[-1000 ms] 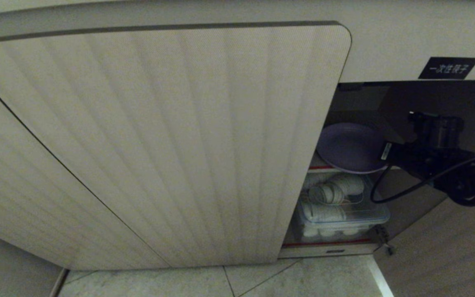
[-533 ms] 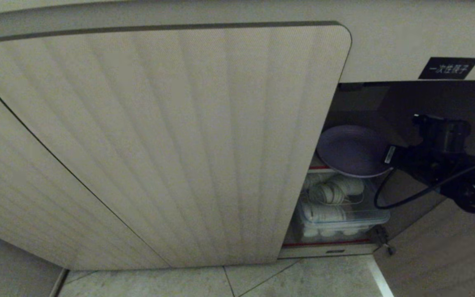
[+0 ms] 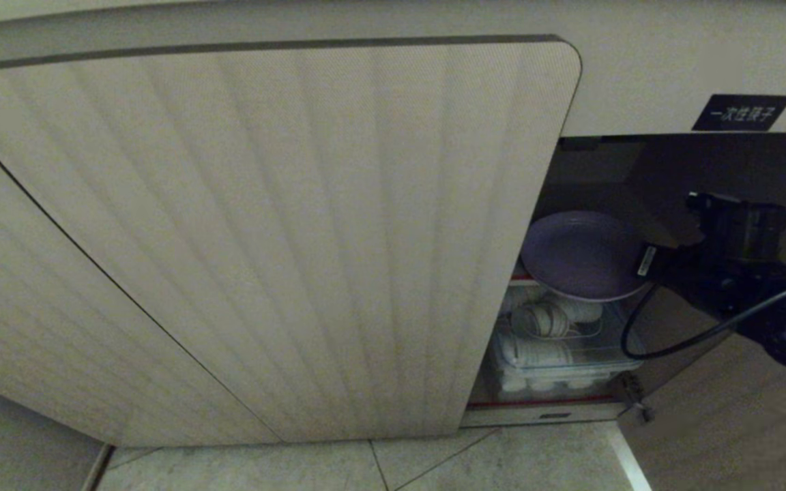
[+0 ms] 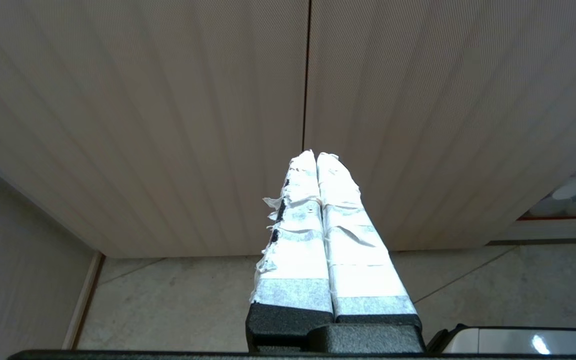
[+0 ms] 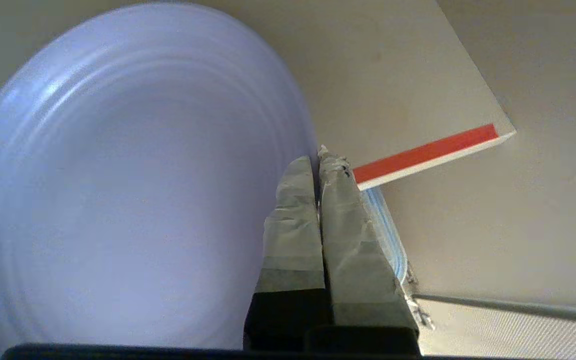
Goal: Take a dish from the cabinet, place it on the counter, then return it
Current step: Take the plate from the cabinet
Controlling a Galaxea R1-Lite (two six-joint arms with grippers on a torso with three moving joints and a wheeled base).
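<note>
While the right gripper [image 5: 318, 160] is reaching into the open cabinet [image 3: 638, 82], its taped fingers [image 5: 293, 220] are pinching together on the near rim of the dish [image 3: 580, 256], with almost no gap showing between them. That lavender plate is sitting at the front of the red-edged shelf [image 5: 425, 152], its edge overhanging the shelf lip, above the clear bin of white crockery [image 3: 560, 341] on the level beneath the shelf. Beside the shelf, the ribbed door [image 3: 263, 232] is standing shut and screening most of the opening.

Away from the shelf, the left gripper [image 4: 316, 156] is hanging pressed shut and empty in front of the closed door panels.

From here the risk is lying in the grip itself: only a thin slice of rim is being held, so a smooth plastic plate could be pivoting or sliding free as it is drawn off the shelf, dropping onto the bin below. Pulling at an angle could also be knocking the far edge against the shelf or against the shut door close beside it. Whether the plate is already clear of the shelf surface I cannot tell
</note>
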